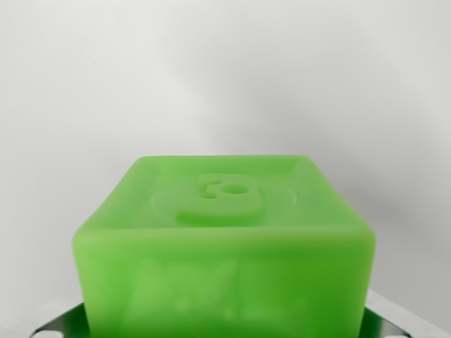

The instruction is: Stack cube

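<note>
Metal gripper parts [60, 325] at the bottom edge of the wrist view: grey plates with round holes, one at each lower corner, partly cut off by the frame. Fingertips not in sight; spread, pressed together or pinching: cannot tell.

Green cube [224, 243] directly in front of the tool, very close, filling the lower centre of the view and standing between the two metal plates. Contact between cube and plates: cannot tell. Top face turned up and visible, with a raised numeral-like figure [224, 201] inside a shallow ring. Near face blurred, with faint pale relief marks, unreadable. Material glossy and slightly translucent, edges rounded.

Beyond the cube, plain white surface [225, 77] across the whole upper part of the view. Soft grey shading toward the wrist view's right and upper right. No seam or edge discernible between floor and wall.
</note>
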